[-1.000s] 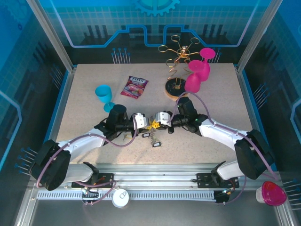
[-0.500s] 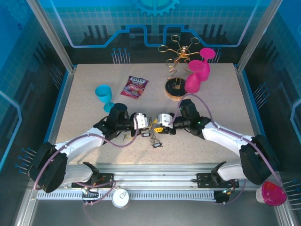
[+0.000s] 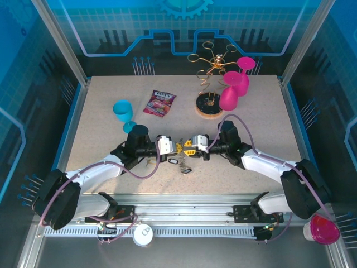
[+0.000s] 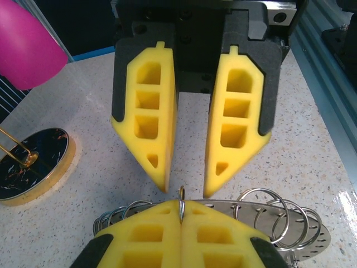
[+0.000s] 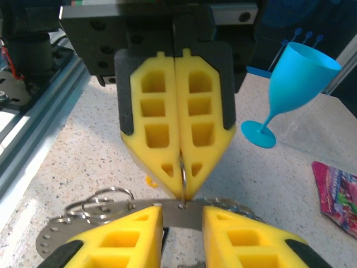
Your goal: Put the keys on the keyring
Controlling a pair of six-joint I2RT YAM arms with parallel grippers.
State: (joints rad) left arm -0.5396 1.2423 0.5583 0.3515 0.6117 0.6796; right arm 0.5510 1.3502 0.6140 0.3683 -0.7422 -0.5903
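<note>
The keyring (image 4: 312,237) is a flat grey metal plate with holes and several small split rings, held in the air between both grippers. My left gripper (image 4: 181,202) is shut on one small split ring (image 5: 182,167) that runs through a hole in the plate. My right gripper (image 5: 182,207) faces it, open, with the plate's edge (image 5: 181,216) lying across the gap between its fingers. In the top view the left gripper (image 3: 177,147) and right gripper (image 3: 186,149) meet tip to tip. Two black-headed keys (image 3: 173,162) (image 3: 186,170) hang from the keyring just in front of them.
A blue goblet (image 3: 122,111) and a candy packet (image 3: 159,103) sit behind the left arm. The gold wire rack on its round base (image 3: 209,106) and pink glasses (image 3: 234,89) stand behind the right arm. A pink cup (image 3: 323,229) sits off the table's near right corner.
My left jaws have closed fully on the small ring. My right jaws, shut a second ago, now stand apart. Both grippers stay tip to tip, the right arm shifted slightly.
</note>
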